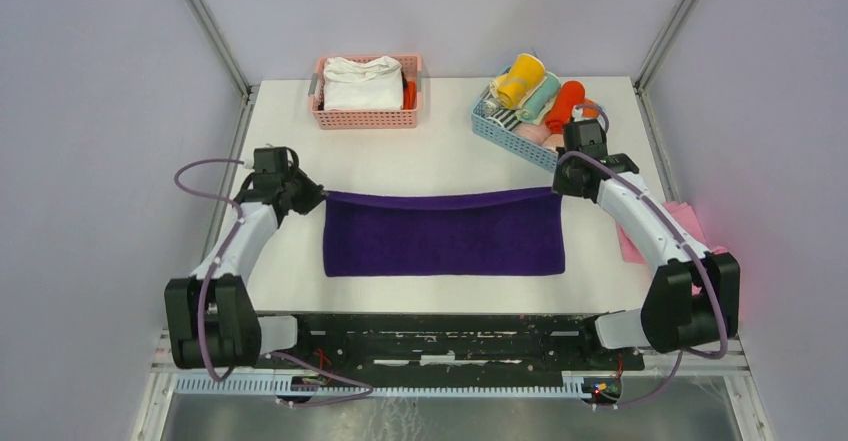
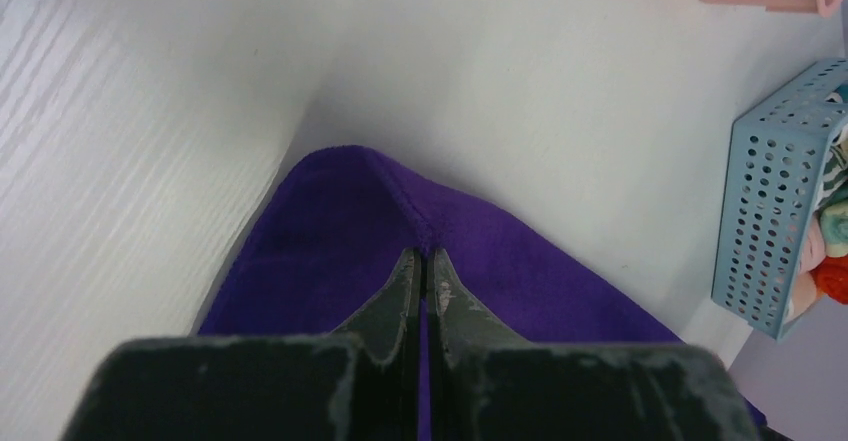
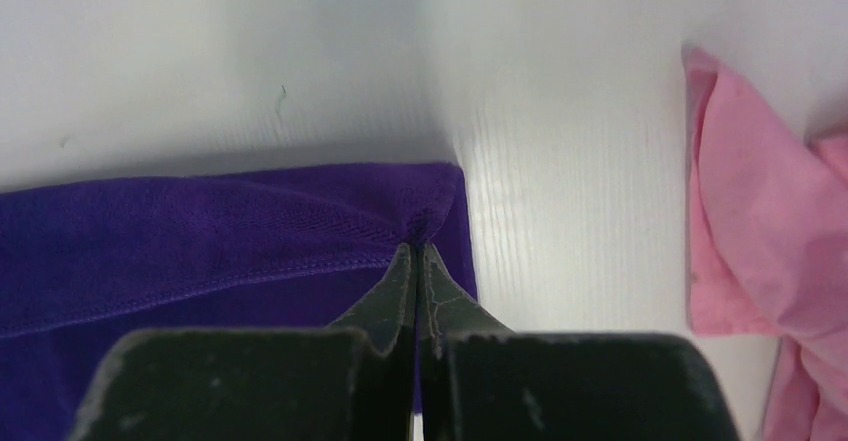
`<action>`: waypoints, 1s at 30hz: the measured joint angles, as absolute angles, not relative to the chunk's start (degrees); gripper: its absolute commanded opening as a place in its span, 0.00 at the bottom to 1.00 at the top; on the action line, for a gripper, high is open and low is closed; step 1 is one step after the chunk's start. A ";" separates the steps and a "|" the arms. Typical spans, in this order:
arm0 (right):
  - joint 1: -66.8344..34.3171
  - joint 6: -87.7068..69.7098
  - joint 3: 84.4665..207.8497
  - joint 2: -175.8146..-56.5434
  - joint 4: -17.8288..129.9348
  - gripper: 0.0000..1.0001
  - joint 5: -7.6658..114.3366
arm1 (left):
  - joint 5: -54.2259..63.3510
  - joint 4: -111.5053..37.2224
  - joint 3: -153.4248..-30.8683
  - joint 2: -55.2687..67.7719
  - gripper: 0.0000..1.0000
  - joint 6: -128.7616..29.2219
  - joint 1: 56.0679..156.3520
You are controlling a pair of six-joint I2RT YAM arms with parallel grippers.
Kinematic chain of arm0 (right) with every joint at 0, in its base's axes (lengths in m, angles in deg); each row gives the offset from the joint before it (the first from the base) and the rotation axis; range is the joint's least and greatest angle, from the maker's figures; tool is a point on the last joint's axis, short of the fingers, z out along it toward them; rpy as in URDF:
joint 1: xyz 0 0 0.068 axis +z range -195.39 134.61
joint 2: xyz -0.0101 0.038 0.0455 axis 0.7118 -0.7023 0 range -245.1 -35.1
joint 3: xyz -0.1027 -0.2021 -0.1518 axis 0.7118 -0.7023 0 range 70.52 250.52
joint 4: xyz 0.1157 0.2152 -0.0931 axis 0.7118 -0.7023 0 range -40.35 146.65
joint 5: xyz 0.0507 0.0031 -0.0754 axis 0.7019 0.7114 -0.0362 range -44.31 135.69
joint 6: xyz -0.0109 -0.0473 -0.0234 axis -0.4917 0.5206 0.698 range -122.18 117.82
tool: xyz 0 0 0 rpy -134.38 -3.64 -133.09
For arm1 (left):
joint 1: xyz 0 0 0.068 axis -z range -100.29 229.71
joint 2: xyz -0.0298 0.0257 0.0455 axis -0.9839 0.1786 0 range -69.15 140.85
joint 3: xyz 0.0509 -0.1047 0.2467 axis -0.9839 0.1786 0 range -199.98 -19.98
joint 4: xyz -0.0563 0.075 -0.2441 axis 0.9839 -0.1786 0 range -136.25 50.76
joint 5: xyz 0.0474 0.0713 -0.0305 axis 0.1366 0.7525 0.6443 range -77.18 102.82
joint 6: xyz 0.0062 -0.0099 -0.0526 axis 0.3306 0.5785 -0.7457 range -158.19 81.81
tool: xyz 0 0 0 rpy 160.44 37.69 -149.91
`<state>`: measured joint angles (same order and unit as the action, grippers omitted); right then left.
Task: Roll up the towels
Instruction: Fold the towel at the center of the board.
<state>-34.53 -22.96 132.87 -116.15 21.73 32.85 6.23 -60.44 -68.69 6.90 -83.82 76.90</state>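
Both corners of purple towel (image 1: pixel 445 233) pinched.
Left gripper (image 2: pixel 424 254), right gripper (image 3: pixel 418 247) jaws clamped on cloth; move both level, edge taut between them.

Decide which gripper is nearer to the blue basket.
The right. The right gripper, shut on the far right corner of the purple towel, sits just beside the blue basket. The left gripper pinches the far left corner, at the towel's opposite end.
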 measured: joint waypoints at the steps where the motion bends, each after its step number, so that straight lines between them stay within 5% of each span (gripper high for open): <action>1: -34.53 -23.51 131.89 -114.87 20.95 0.00 33.16 | 6.37 -60.57 -67.16 4.71 0.03 -84.01 76.90; 12: -34.64 -32.25 118.29 -100.57 10.30 0.00 34.73 | 10.91 -69.77 -53.50 -17.41 0.03 -88.95 76.90; 25: -34.84 -44.62 105.16 -95.78 9.49 0.07 34.73 | 11.26 -72.09 -39.38 -21.21 0.03 -93.50 76.95; 30: -34.95 -46.54 103.17 -99.67 12.51 0.26 35.45 | 11.20 -70.58 -38.54 -21.47 0.22 -94.13 76.95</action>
